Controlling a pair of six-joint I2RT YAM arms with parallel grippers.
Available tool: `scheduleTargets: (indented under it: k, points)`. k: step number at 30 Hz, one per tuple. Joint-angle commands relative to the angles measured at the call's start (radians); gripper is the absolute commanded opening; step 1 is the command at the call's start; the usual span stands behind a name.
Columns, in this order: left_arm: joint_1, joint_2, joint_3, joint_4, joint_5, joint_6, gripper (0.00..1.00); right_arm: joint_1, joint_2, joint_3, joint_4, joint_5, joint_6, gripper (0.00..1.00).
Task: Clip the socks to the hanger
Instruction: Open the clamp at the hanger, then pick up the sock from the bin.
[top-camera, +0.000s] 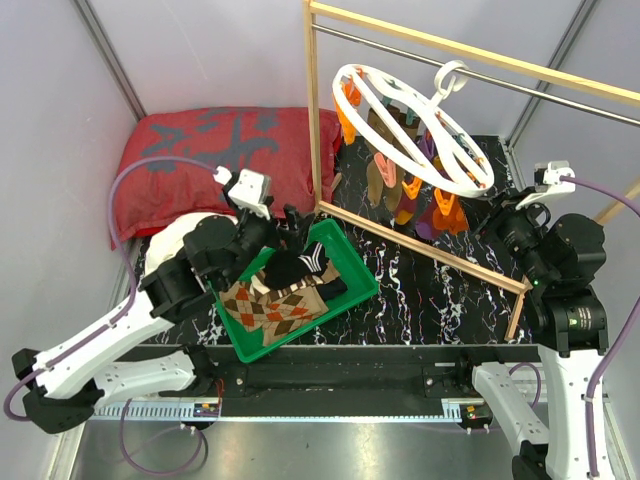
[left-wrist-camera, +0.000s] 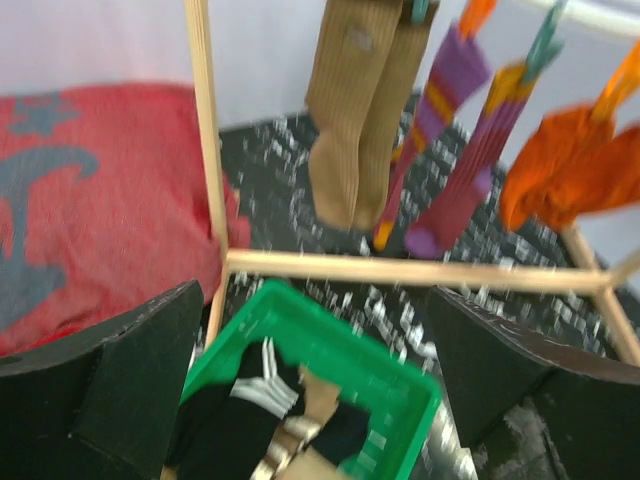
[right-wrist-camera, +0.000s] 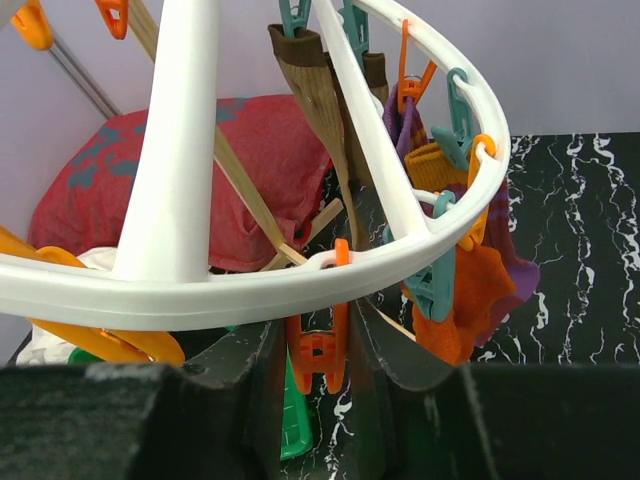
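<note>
The brown-and-tan argyle socks (top-camera: 282, 308) lie in a green basket (top-camera: 355, 268), partly under black socks with white stripes (top-camera: 303, 264). My left gripper (top-camera: 292, 230) hovers over the basket's far part, open and empty. In the blurred left wrist view it (left-wrist-camera: 315, 340) is above the basket (left-wrist-camera: 400, 385), with a tan strip of argyle sock (left-wrist-camera: 295, 440) at the bottom edge. The round white hanger (top-camera: 410, 125) hangs tilted from the metal bar. My right gripper (top-camera: 487, 212) is at its near rim (right-wrist-camera: 300, 285), shut (right-wrist-camera: 320, 352) on an orange clip (right-wrist-camera: 318, 350).
A wooden-framed rail (top-camera: 420, 238) stands on the black marbled table (top-camera: 430, 300). Brown (left-wrist-camera: 355, 110), purple (left-wrist-camera: 450, 150) and orange (left-wrist-camera: 570, 170) socks hang from the hanger's clips. A red cushion (top-camera: 210, 160) lies at the back left. Grey walls close both sides.
</note>
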Motion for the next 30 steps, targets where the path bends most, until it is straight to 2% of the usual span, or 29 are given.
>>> scheduleTargets:
  k: [1, 6, 9, 13, 16, 20, 23, 30]
  points:
    - [0.005, -0.044, -0.043, -0.148, 0.084, 0.001, 0.99, 0.005, 0.015, 0.008, -0.033, -0.048, 0.02, 0.07]
    - [0.004, 0.057, -0.089, -0.226, 0.143, -0.026, 0.99, 0.005, 0.003, 0.011, -0.052, -0.046, 0.0, 0.07]
    - [0.005, 0.201, -0.048, -0.309, 0.186, -0.04, 0.94, 0.004, -0.006, 0.02, -0.066, -0.036, -0.014, 0.07]
    - [0.004, 0.372, -0.02, -0.364, 0.238, -0.063, 0.78, 0.004, -0.013, 0.017, -0.07, -0.034, -0.023, 0.06]
    - [0.0, 0.46, -0.011, -0.396, 0.304, -0.085, 0.73, 0.005, -0.019, 0.008, -0.072, -0.034, -0.023, 0.07]
    - [-0.007, 0.529, -0.014, -0.459, 0.324, -0.097, 0.59, 0.005, -0.023, 0.008, -0.073, -0.03, -0.03, 0.06]
    - [-0.012, 0.543, -0.034, -0.468, 0.327, -0.097, 0.57, 0.005, -0.023, 0.002, -0.073, -0.028, -0.034, 0.06]
    - [-0.013, 0.638, -0.025, -0.487, 0.338, -0.073, 0.4, 0.004, -0.03, -0.006, -0.072, -0.019, -0.044, 0.06]
